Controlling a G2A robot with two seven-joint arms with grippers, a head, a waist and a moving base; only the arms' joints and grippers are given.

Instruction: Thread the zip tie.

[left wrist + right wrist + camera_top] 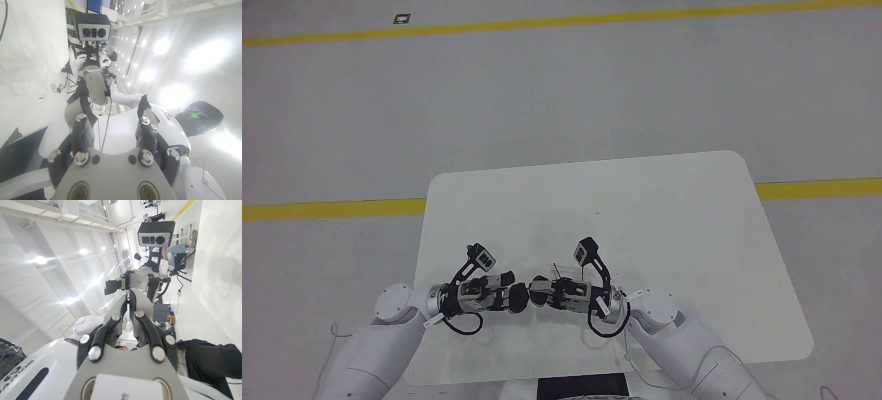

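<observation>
Zip tie [107,123]: I log it as the thin dark strand that leaves the tips of my right pincer [130,298] and points away toward the far side of the counter. It is fine enough that I can only say it appears to be the tie, and I cannot make out its head.

Right pincer: pressed together. The ribbed black pad [131,306] of one finger sits close against the other finger, pinching the zip tie between them.

Left pincer [111,98]: spread wide. Its two black-wrapped fingers [144,106] stand well apart. The zip tie touches neither.

Position, from above: both pincers are over the white counter [662,200], at about 6 o'clock on its surface, near the edge closest to me. My left pincer [514,296] and my right pincer [540,292] face each other tip to tip, just beside one another. My left forearm lies along the 8 o'clock side, my right forearm along the 4 o'clock side, and the two form a wide inverted V across the near edge.

Fittings: each wrist carries a black camera box on a short mast. The right wrist's box [94,31] rises behind its pincer, and the left wrist's box [156,236] does likewise.

Surroundings: the grey floor [562,90] carries a yellow line [542,22] at 12 o'clock, well beyond the counter. A second yellow line [332,210] meets the counter's sides at 9 and 3 o'clock.
</observation>
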